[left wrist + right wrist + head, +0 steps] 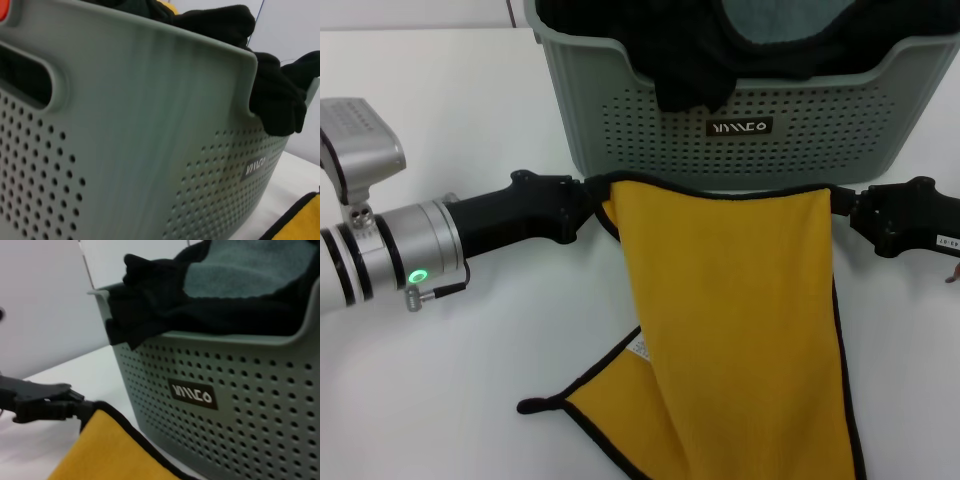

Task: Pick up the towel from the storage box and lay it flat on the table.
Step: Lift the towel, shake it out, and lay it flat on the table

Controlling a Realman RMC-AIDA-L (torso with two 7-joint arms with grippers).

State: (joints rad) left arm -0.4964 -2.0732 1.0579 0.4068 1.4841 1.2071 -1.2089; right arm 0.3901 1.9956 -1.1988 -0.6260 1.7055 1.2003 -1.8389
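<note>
The mustard-yellow towel [730, 320] hangs stretched between my two grippers in front of the storage box [650, 120]. My left gripper [592, 207] is shut on its upper left corner, and my right gripper [842, 207] is shut on its upper right corner. The towel's lower part rests on the white table [450, 380], with one corner folded over showing the white label [640, 348] and black loop [532, 405]. The right wrist view shows the left gripper [77, 407] pinching the towel [100, 455] beside the box [250, 410]. The left wrist view shows the box wall [125, 130] and a towel corner [302, 222].
A black cloth [690, 60] drapes over the box's front rim and a grey-teal cloth [780, 20] lies inside it. Both show in the right wrist view, black [150, 310] and grey-teal [240, 270]. The box stands just behind the held towel edge.
</note>
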